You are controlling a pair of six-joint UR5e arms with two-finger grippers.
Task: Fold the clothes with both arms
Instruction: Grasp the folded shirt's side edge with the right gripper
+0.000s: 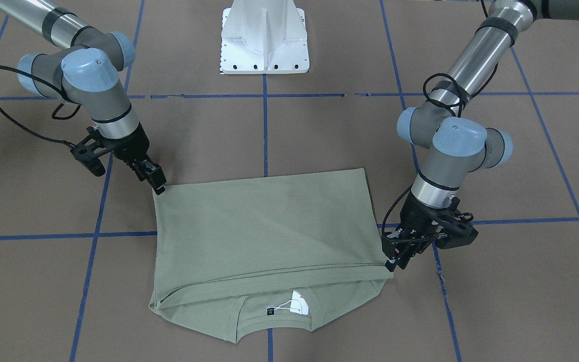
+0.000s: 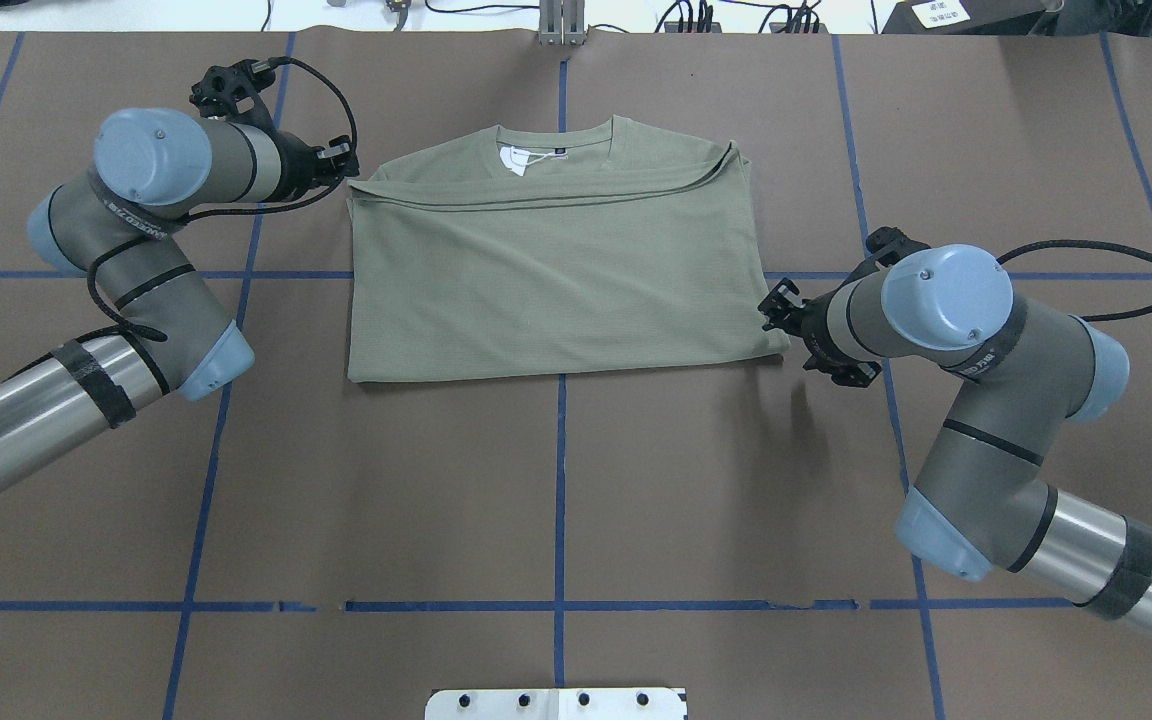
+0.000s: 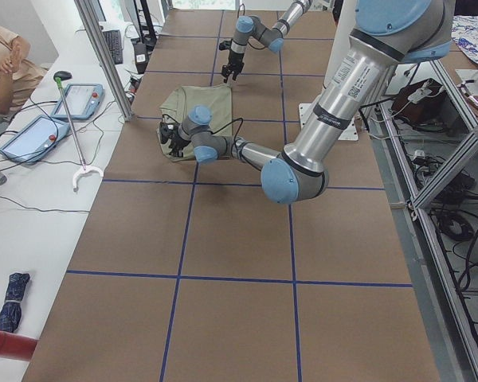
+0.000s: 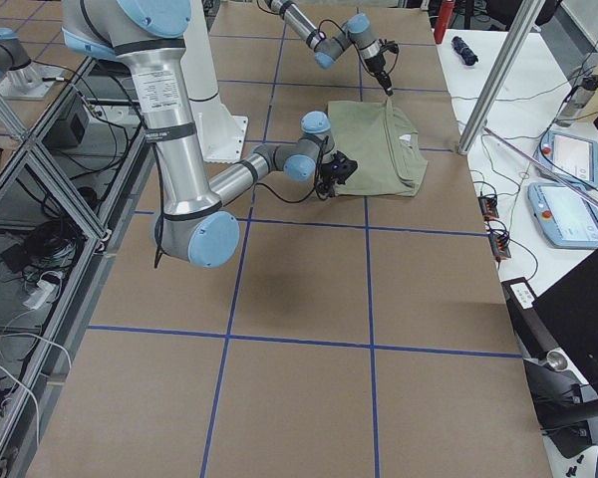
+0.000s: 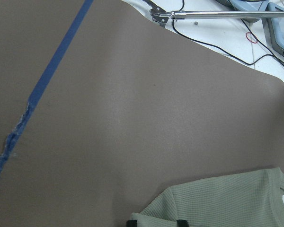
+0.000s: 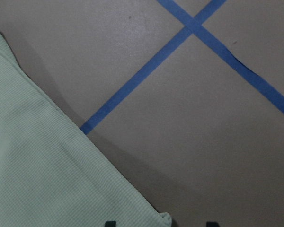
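Sage-green shirt [image 2: 556, 280] lay flat mid-table, on the far side from the base mount [image 2: 556, 703]. Lower half was folded up over the chest. The folded edge ended just short of the collar, which pointed away from the robot. White hang tag [image 2: 514, 160] showed at the neck.

Left gripper [image 2: 344, 172] sat at the fold's far-left corner, fingertips [image 5: 132, 222] a narrow gap apart with cloth edge between. Right gripper [image 2: 771, 312] sat at the near-right corner, fingertips [image 6: 110, 223] spread wider, the corner lying between them.

Brown table [image 2: 386, 480], blue tape grid [image 2: 560, 500].
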